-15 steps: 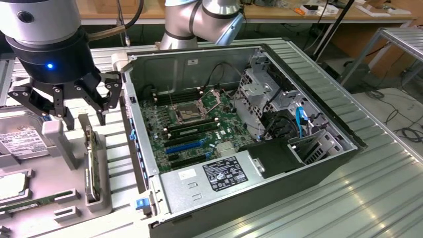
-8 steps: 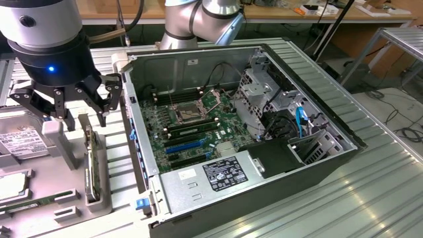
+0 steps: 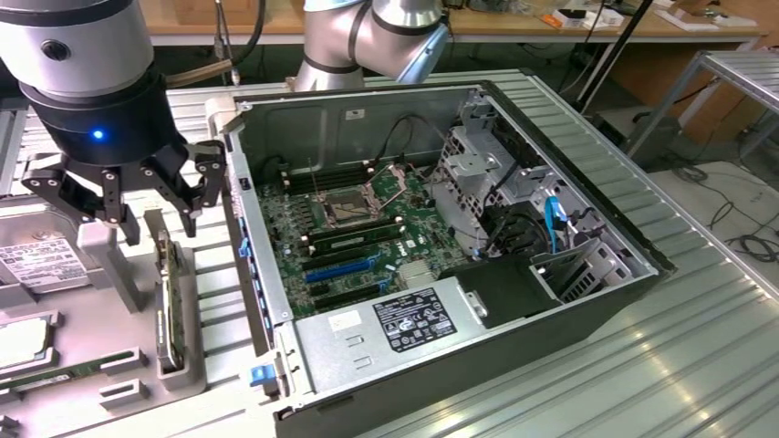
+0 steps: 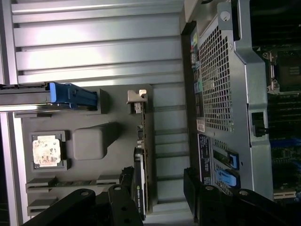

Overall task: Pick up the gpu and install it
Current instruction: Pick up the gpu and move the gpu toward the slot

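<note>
**Hovering gripper (image 3: 156, 226), jaws wide apart, over the gpu (image 3: 166, 301) that stands in its tray**

The ribbed metal table (image 3: 633, 365) carries everything. On it, toward the exterior view's right, the computer case (image 3: 572, 196) lies on its side with the cover off. Its motherboard (image 3: 353, 233) faces up, and the power supply (image 3: 389, 324) with a black label sits at the near end. The expansion slots on the board are empty, so the card is not installed yet.

Behind the case stands the silver robot arm (image 3: 371, 32). Its wrist comes in at the exterior view's left.

Beside the case, on the exterior view's left, lies a grey holder tray (image 3: 116, 274). The silver hard drive (image 3: 36, 260) with a white label rests in it at the far left edge.

The gpu stands on its long edge in a slot of this tray, thin and upright, just beside the case wall. In the wrist view the gpu (image 4: 141, 155) shows edge-on, with the silver bracket (image 4: 136, 96) at the end away from the gripper (image 4: 160, 186).

The black fingers (image 4: 124, 202) are spread wide and hold nothing. The card runs between them, closer to one finger. I cannot tell if that finger touches it. In the exterior view the fingertips hang just above the card's upper end.

A green memory stick (image 3: 61, 370) stands on its long edge in the tray, nearer the camera. A small square processor chip (image 4: 47, 151) sits in its own pocket of the tray.
</note>
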`<action>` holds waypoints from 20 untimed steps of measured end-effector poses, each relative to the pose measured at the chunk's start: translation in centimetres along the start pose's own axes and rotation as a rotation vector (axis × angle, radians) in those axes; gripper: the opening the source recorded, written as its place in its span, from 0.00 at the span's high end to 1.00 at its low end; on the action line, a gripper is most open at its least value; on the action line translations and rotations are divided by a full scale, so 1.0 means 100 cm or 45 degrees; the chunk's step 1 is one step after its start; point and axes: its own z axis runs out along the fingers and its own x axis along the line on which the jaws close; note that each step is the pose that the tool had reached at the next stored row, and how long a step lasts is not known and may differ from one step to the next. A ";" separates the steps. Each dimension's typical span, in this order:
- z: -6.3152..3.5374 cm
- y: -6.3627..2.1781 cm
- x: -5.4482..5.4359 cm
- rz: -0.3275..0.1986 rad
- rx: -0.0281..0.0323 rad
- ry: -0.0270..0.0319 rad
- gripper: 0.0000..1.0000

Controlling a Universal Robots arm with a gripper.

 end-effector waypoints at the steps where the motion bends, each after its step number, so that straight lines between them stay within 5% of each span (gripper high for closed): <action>1: 0.0006 0.0000 0.000 0.000 0.0000 0.0000 0.46; 20: 0.0138 -0.0006 0.000 0.000 -0.0001 0.0000 0.46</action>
